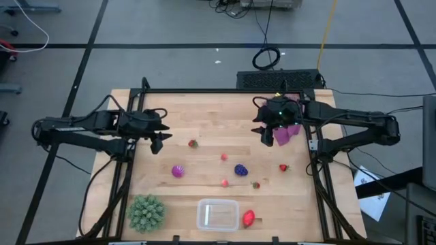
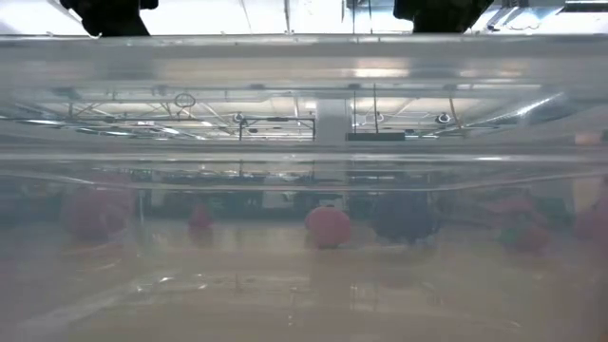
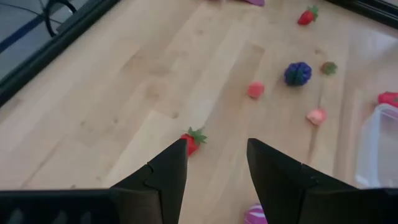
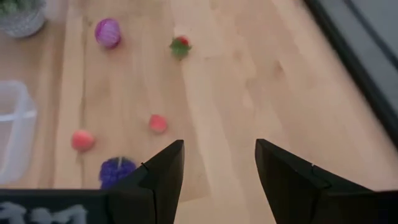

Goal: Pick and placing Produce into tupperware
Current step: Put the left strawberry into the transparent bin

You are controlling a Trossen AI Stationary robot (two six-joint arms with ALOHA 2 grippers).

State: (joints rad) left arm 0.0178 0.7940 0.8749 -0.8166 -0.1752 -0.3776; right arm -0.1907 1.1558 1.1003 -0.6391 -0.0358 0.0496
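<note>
The produce lies scattered on the wooden table: a strawberry (image 1: 193, 143), a magenta ball (image 1: 178, 171), a dark purple grape bunch (image 1: 241, 169), two pink pieces (image 1: 223, 156) (image 1: 225, 182), and more strawberries (image 1: 283, 167) (image 1: 255, 184) (image 1: 248, 218). The clear tupperware (image 1: 217, 214) stands near the front edge, nothing visible in it. My left gripper (image 1: 158, 139) is open over the table's left part, just short of the strawberry (image 3: 194, 140). My right gripper (image 1: 267, 133) is open just right of the table's middle, above bare wood (image 4: 219, 165).
A spiky green plant (image 1: 146, 212) sits at the front left, beside the tupperware. A purple cloth (image 1: 287, 133) lies under the right arm. The low view looks through the tupperware's wall (image 2: 304, 114). A black frame (image 1: 204, 92) borders the table.
</note>
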